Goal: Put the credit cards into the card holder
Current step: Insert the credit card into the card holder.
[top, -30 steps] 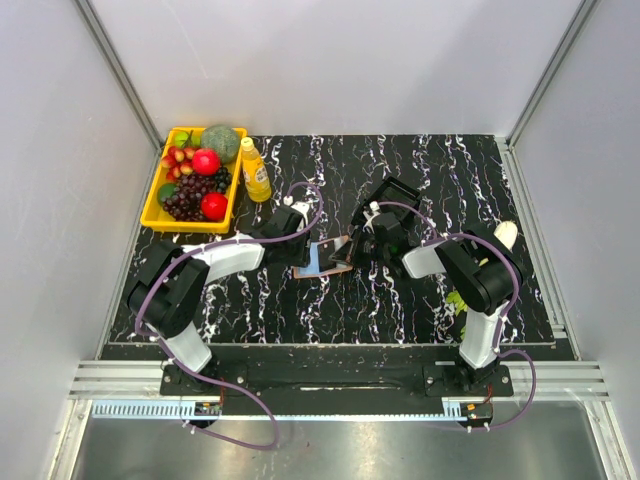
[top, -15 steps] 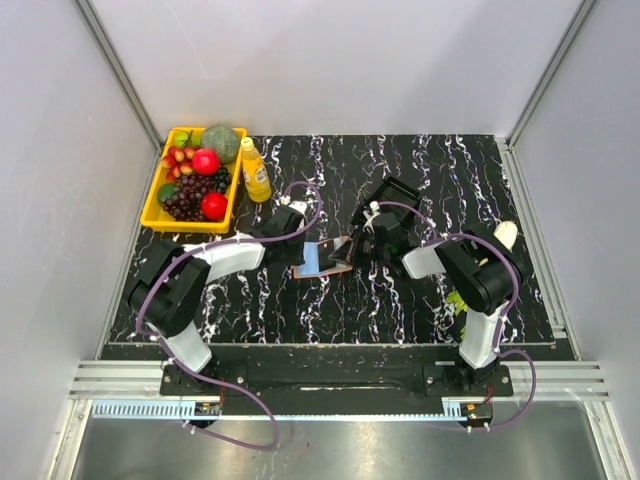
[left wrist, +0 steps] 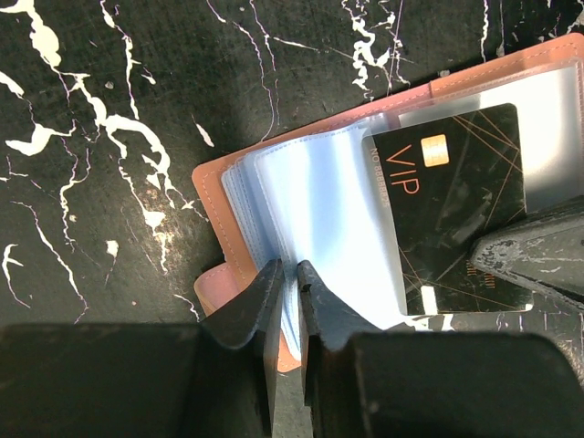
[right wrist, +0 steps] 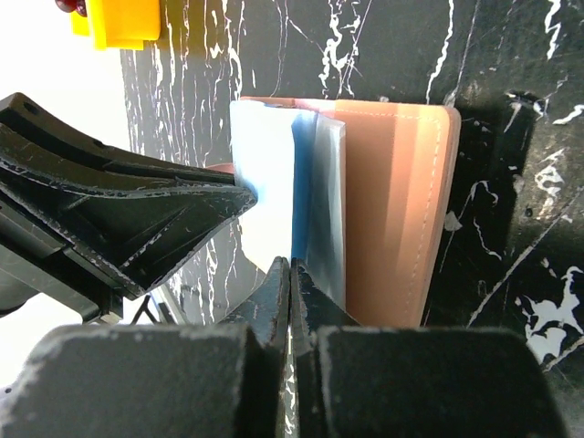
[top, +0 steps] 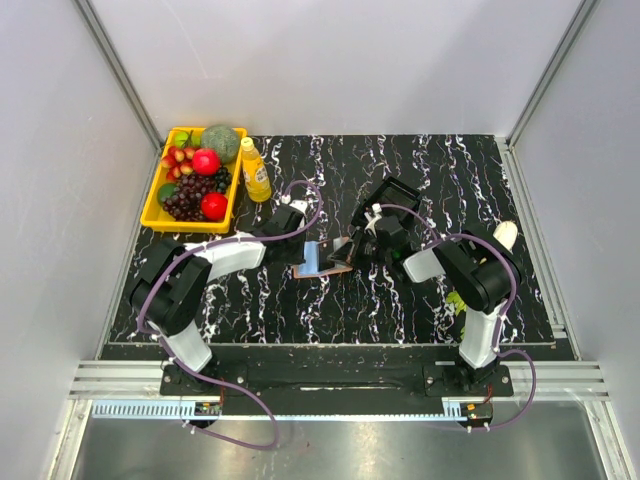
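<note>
Pinching nearly shut at the bottom of the left wrist view, the left gripper (left wrist: 287, 278) holds a clear sleeve (left wrist: 319, 210) of the open card holder (left wrist: 208, 196), which is held above the worktop (left wrist: 109, 109). To the right, the right gripper (right wrist: 290, 272) is clamped on the holder's sleeves, and the dark credit card (left wrist: 456, 201) seems part-way into a pocket. Best hold the sleeve taut and slide the card in flat, square to the pocket mouth, without dragging the holder.
</note>
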Controlling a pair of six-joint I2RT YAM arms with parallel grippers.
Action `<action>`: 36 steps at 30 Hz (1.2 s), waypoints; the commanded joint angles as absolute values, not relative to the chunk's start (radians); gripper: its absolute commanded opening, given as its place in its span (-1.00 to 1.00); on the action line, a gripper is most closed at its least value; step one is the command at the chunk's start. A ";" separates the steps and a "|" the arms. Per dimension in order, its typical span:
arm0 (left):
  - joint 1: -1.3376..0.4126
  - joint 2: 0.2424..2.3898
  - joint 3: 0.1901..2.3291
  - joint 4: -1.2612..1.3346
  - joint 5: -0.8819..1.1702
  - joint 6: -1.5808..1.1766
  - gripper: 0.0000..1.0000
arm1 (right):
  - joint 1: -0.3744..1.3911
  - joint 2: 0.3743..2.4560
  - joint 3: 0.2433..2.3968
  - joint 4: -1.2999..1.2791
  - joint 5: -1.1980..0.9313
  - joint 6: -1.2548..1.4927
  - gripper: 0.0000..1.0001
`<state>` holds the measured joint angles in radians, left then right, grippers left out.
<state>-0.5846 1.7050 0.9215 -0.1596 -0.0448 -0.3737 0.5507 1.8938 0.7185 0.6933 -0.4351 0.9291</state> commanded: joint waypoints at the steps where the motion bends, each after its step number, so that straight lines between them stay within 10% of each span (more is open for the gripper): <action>1: -0.580 1.807 0.856 -0.233 -0.041 -0.373 -0.70 | 0.560 1.881 0.718 0.721 -0.407 0.914 -1.00; 23: -0.580 1.789 0.908 -0.351 -0.058 -0.408 -0.39 | 0.581 1.893 0.747 0.569 -0.377 0.867 -1.00; 36: -0.580 1.824 0.908 -0.384 -0.057 -0.434 -0.99 | 0.598 1.891 0.801 0.445 -0.327 0.835 -1.00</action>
